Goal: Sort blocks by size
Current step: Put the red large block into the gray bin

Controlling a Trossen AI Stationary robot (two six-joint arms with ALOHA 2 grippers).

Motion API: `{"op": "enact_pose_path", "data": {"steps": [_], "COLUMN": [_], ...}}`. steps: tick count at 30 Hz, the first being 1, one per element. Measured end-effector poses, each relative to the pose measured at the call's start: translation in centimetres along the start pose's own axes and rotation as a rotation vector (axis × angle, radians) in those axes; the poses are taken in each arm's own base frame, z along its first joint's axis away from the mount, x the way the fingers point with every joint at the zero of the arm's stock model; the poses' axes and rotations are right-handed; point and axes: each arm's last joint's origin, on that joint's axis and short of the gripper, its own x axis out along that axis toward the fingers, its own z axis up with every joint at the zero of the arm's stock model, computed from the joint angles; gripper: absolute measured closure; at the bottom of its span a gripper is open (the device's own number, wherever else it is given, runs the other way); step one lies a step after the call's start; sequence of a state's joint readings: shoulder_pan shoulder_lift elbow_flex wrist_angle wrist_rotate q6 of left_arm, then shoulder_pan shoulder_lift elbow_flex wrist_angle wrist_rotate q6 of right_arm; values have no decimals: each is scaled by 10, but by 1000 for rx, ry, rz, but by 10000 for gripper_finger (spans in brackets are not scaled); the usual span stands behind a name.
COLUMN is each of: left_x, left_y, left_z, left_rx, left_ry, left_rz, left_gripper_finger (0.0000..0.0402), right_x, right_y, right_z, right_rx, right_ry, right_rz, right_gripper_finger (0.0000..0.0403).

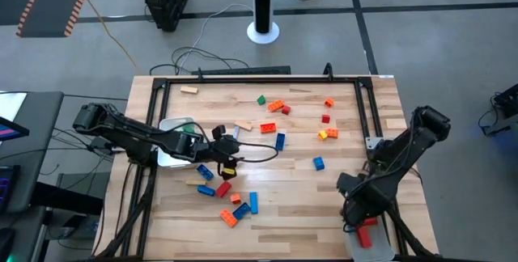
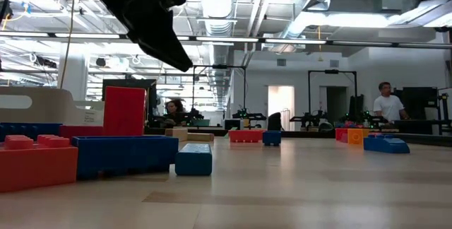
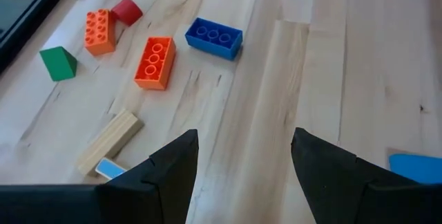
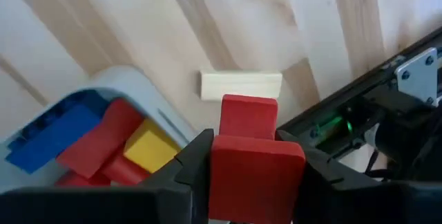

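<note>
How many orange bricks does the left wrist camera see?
2. One orange brick lies beside the red block; the other lies next to the blue brick. More may sit outside this view.

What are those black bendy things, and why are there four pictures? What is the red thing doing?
The black bendy things are two robot arms at a wooden table. Each ends in a gripper, like a hand with two fingers.

The four pictures are one moment from four cameras. One looks down from above. One sits at table height, so the blocks look huge. One rides on each arm's wrist.

Toy blocks are scattered on the table: red, blue, orange, yellow, green and plain wood. The robot is meant to sort them by size.

The right gripper is pinching a red block above a white tray at the table's near right corner. The tray already holds blue, red and yellow blocks.

The left gripper is open and empty, above the table's left middle. An orange block and a blue block lie ahead of it.
</note>
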State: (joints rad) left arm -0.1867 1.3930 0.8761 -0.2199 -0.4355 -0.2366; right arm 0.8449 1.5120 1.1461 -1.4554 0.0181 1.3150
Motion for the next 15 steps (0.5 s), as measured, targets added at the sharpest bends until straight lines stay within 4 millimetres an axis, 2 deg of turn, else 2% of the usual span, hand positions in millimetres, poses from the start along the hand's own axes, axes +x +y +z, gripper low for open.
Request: {"op": "enact_pose_path", "data": {"steps": [3, 7, 11, 15], "left_x": [0, 0, 1, 1], "left_y": [0, 1, 1, 1], "left_z": [0, 0, 0, 0], "left_rx": [14, 18, 16, 16], "left_ry": [0, 0, 1, 2], "left_rz": [1, 2, 3, 3], "left_gripper_finger": [180, 180, 180, 180], "right_x": [-7, -29, -53, -54], "right_y": [-1, -3, -3, 8], "right_z": [-6, -18, -35, -46], "right_rx": [0, 6, 39, 83], "right_ry": [-21, -95, -161, -158], "right_rz": [19, 94, 268, 368], "right_gripper_finger": [247, 245, 245, 245]}}
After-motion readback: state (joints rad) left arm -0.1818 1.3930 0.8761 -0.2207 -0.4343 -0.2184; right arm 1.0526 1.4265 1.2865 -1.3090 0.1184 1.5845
